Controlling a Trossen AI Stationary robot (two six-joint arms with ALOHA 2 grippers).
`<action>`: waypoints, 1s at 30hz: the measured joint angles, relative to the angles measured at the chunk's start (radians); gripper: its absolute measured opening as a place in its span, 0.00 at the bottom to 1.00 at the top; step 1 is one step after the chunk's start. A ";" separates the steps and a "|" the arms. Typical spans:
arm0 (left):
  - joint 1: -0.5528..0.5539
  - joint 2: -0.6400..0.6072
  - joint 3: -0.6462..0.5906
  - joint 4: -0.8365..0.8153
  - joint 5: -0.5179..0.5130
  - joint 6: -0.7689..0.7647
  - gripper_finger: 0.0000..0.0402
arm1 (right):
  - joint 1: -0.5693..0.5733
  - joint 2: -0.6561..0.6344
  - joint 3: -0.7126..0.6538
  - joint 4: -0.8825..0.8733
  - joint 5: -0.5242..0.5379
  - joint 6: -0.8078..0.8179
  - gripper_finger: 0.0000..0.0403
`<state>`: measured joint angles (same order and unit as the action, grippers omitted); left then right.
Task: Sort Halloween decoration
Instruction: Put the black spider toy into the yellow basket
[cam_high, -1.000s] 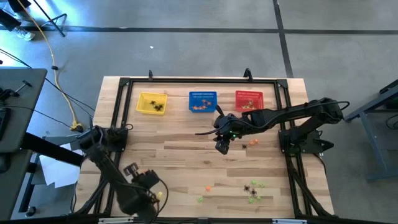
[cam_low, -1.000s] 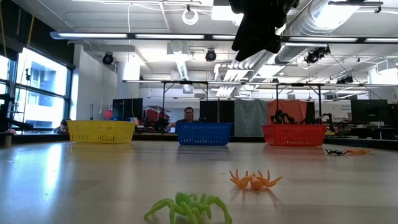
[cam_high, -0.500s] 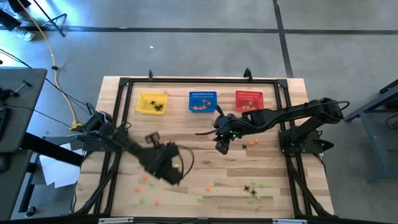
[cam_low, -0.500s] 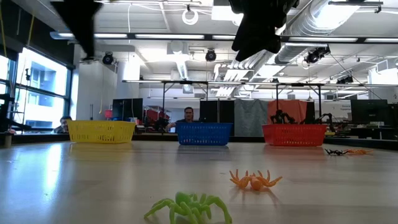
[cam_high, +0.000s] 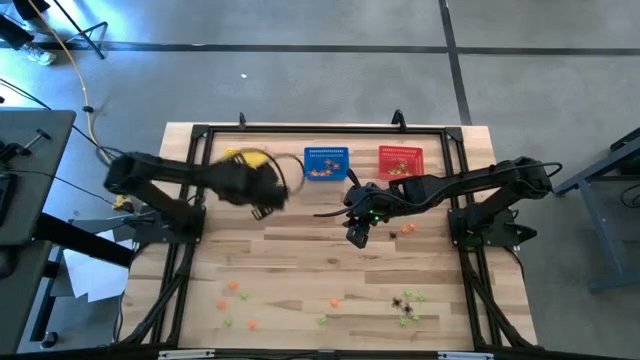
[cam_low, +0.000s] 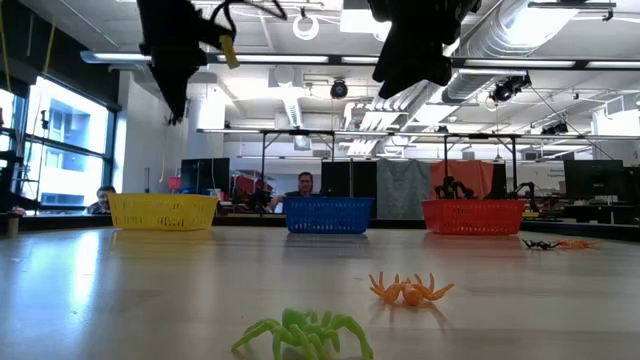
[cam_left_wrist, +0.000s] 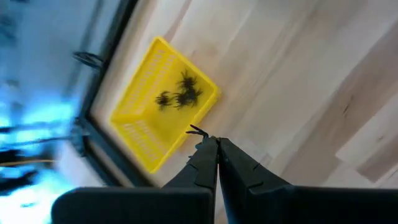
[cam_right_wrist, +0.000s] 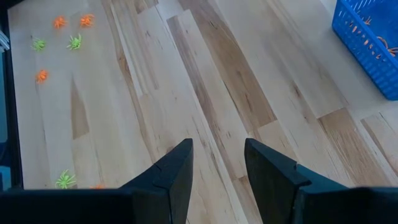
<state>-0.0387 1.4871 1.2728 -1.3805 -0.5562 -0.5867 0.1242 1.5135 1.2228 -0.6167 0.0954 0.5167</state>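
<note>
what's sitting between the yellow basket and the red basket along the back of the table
The blue basket, holding orange trinkets, stands between the yellow basket and the red basket. The high and low views both show it.

Readable text: none | labels, brands: none legible | numbers, signs: none legible on the table, the baskets, the arms or the room behind

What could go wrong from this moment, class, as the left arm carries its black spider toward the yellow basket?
1. The left gripper pinches the black spider only by its legs at the very fingertips, so it may slip out before reaching the yellow basket.
2. The open right gripper hangs over mid-table; the arms might cross paths when the left arm returns.
</note>
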 joint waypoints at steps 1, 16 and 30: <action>0.034 -0.037 -0.039 0.047 0.022 0.024 0.00 | 0.000 0.000 0.000 0.000 0.000 0.000 0.35; 0.473 -0.310 -0.315 0.489 0.086 0.315 0.00 | 0.000 0.000 0.000 0.000 0.000 0.000 0.35; 0.591 -0.309 -0.345 0.540 0.180 0.397 0.00 | 0.000 0.000 0.000 0.000 0.000 0.000 0.35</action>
<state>0.5520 1.1779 0.9279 -0.8407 -0.3763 -0.1899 0.1244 1.5135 1.2228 -0.6167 0.0954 0.5167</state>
